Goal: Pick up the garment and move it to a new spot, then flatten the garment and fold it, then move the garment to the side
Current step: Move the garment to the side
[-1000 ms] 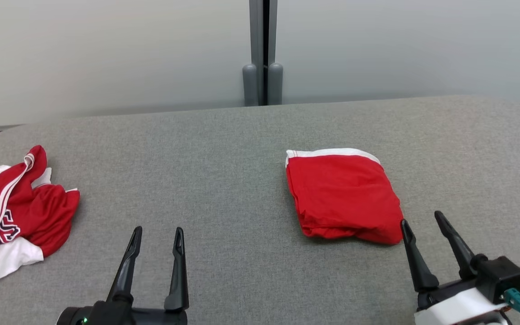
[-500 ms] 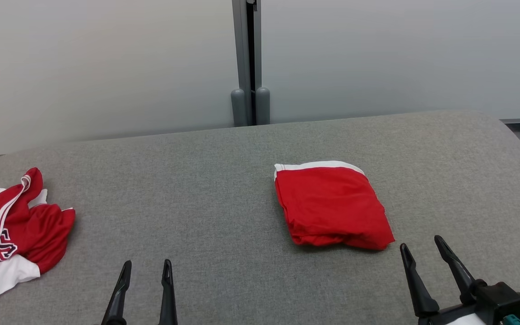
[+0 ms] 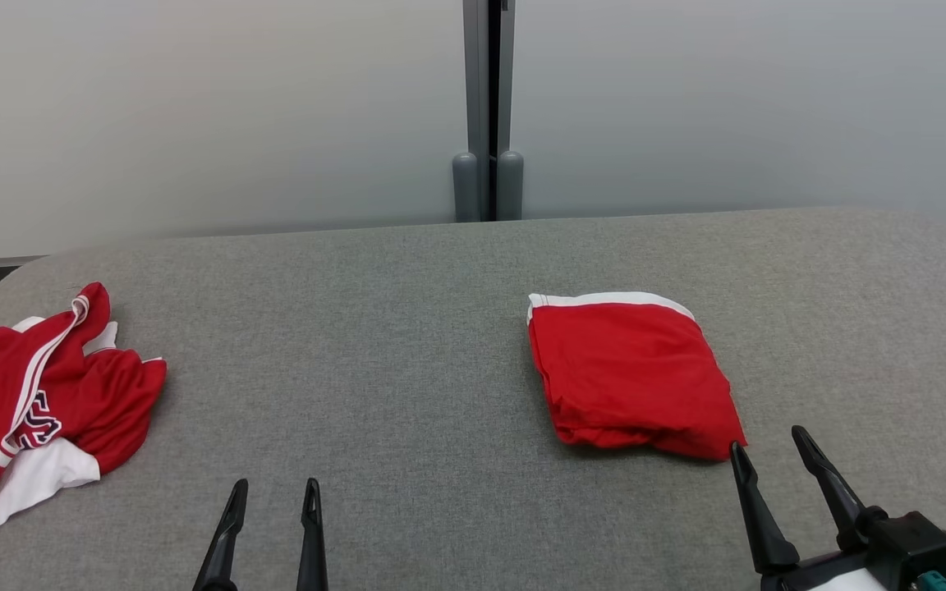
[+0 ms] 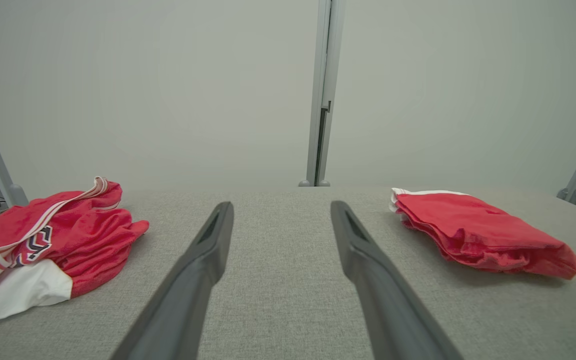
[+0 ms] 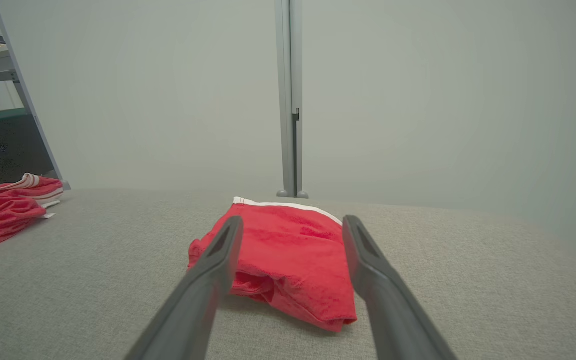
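Observation:
A folded red garment with a white waistband lies flat on the right half of the grey table. It also shows in the left wrist view and the right wrist view. A second garment, red and white and crumpled, is heaped at the table's left end. My right gripper stands open just short of the folded garment's near right corner, holding nothing. My left gripper is open over bare table between the two garments.
A pale partition wall with a grey vertical post stands behind the table's far edge. The table's far corners are rounded. A metal shelf frame stands beyond the left end.
The head camera has shifted, so the whole picture has moved. Against the table, my left gripper has drawn back toward the near edge. Both garments lie as before.

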You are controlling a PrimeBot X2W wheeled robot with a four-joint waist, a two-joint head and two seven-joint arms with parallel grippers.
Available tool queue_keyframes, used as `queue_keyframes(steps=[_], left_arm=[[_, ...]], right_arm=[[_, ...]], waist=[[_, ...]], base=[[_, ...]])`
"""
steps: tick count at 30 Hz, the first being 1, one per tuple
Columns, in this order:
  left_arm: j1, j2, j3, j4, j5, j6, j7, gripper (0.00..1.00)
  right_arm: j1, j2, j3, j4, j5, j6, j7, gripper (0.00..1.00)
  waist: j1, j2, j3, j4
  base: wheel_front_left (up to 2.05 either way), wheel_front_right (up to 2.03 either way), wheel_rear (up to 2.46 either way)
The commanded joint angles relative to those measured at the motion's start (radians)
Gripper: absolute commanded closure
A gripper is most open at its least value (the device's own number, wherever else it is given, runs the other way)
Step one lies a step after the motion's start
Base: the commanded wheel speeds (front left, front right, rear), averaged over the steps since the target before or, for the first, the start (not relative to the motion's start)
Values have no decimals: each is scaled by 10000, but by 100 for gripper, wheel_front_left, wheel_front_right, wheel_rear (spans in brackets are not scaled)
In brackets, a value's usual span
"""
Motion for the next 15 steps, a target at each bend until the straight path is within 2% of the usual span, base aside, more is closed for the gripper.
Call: queue_keyframes(steps=[1, 15], left_arm=[[14, 41, -11, 24, 40, -44, -3, 0], [-130, 41, -35, 106, 260, -143, -3, 0]], right_arm=[[54, 30, -34, -41, -11, -8, -8, 0], [11, 83, -46, -14, 43, -8, -8, 0]], waist=[[0, -1, 13, 42], [0, -1, 113, 198]], base=[[0, 0, 0], [0, 0, 0]])
